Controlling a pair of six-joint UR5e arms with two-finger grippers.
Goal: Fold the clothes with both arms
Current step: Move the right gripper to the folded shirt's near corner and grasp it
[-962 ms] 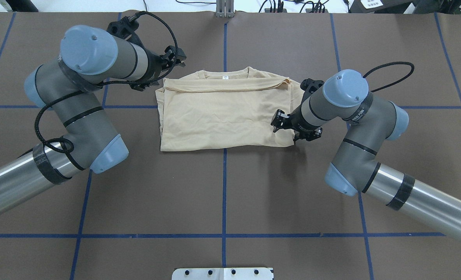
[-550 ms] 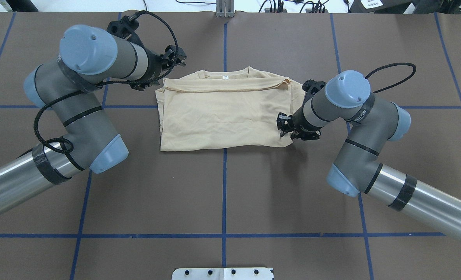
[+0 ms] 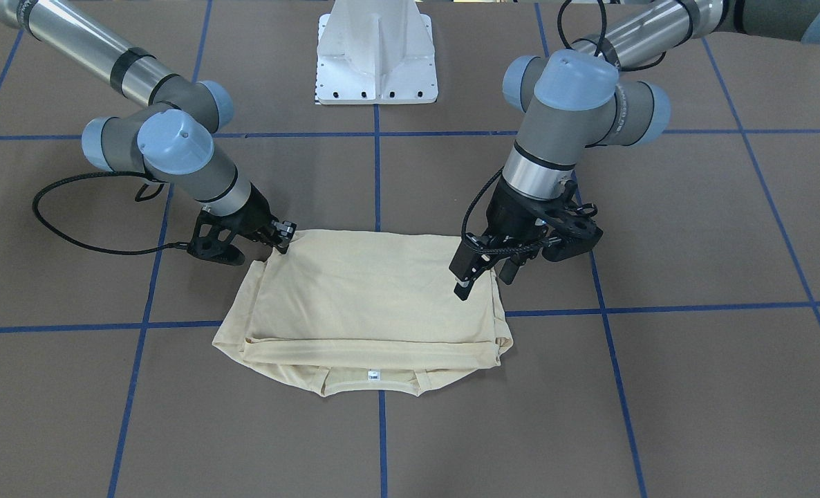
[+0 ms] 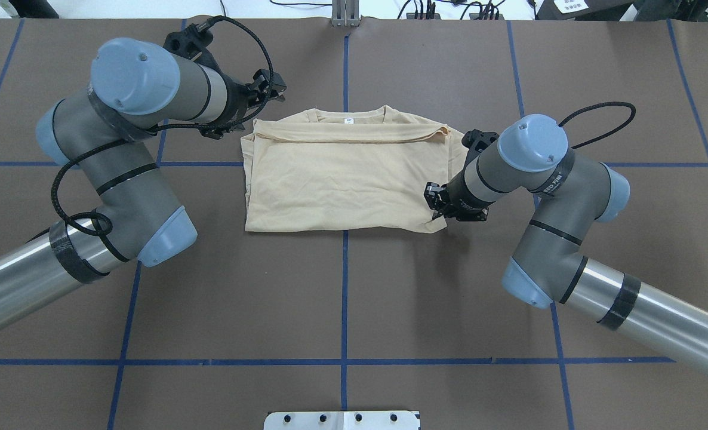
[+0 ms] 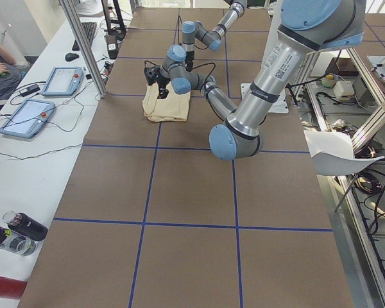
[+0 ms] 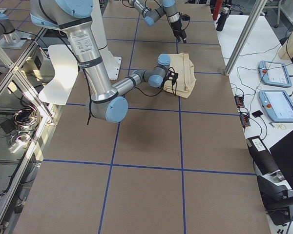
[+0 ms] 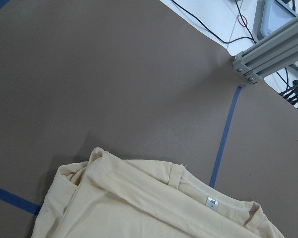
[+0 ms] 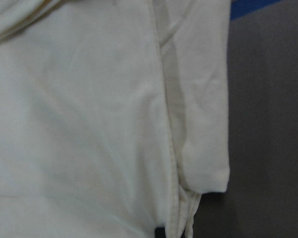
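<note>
The tabletop [image 4: 342, 298] is lit brightly and evenly from overhead, and only soft shadows are cast beneath the right arm [image 4: 533, 173]. The T-shirt [image 8: 89, 124] is rendered blurred and washed out in the right wrist view.

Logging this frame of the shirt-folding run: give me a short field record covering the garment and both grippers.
garment: T-shirt, cream, folded into a rough rectangle, flat on the table
collar: at the edge farthest from the robot, neck label showing
print: none visible
left gripper: open, holding nothing, just beyond the shirt's far left corner
right gripper: closed on the shirt's near right corner
</note>
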